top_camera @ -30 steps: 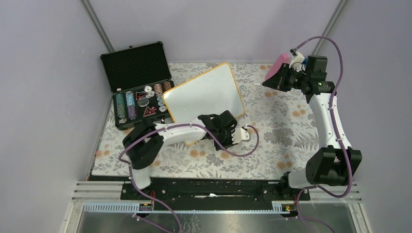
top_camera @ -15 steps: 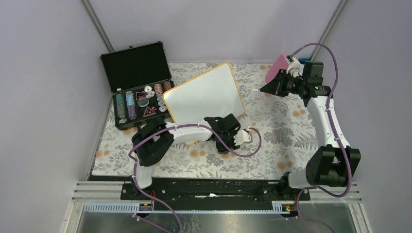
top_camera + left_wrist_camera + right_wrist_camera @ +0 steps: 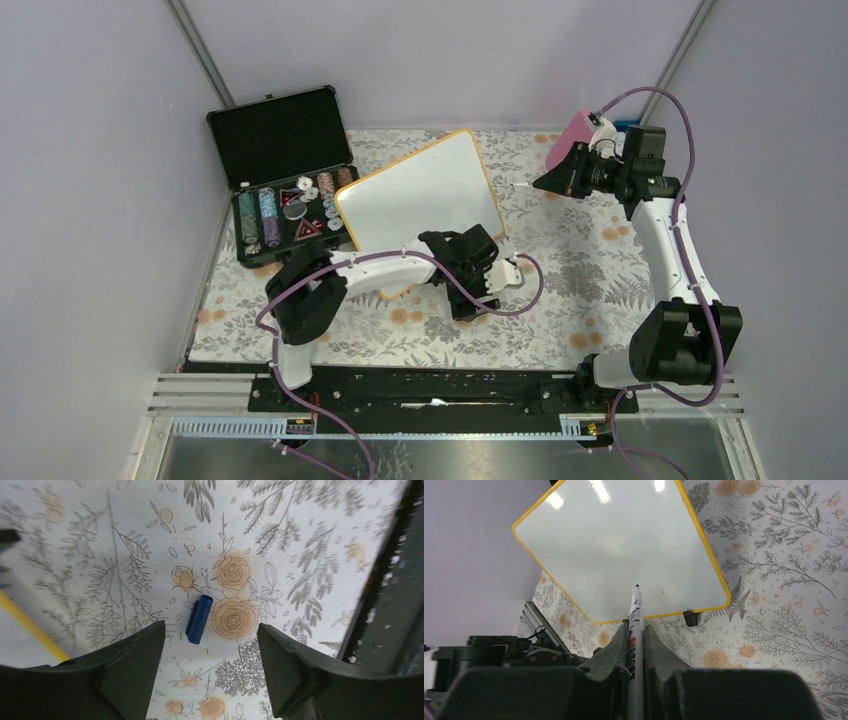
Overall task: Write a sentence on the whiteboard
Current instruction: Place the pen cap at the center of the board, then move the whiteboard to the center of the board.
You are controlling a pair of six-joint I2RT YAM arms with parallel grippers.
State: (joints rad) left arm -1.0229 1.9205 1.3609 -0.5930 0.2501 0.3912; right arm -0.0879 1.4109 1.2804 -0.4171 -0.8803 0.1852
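The whiteboard [image 3: 420,192] with its orange-yellow rim lies tilted on the floral cloth, and its face [image 3: 619,550] is blank white. No sentence is in view. My right gripper [image 3: 635,632] is shut on a white marker [image 3: 636,605]. The uncapped blue tip points over the board's white face, past its near edge. In the top view, the right gripper [image 3: 548,182] hovers just right of the board. My left gripper [image 3: 211,628] stands open over the cloth, below the board's front corner. A blue marker cap [image 3: 199,619] lies loose on the cloth just beyond its fingertips.
An open black poker chip case [image 3: 285,170] with several chip stacks sits left of the board. A pink object [image 3: 572,132] stands at the back right, behind the right wrist. A black board foot [image 3: 690,618] rests on the cloth. Grey walls close in on both sides.
My left gripper has opened and shifted slightly right, leaving the blue cap on the cloth. The right gripper with the marker has dropped a little and turned toward the board.
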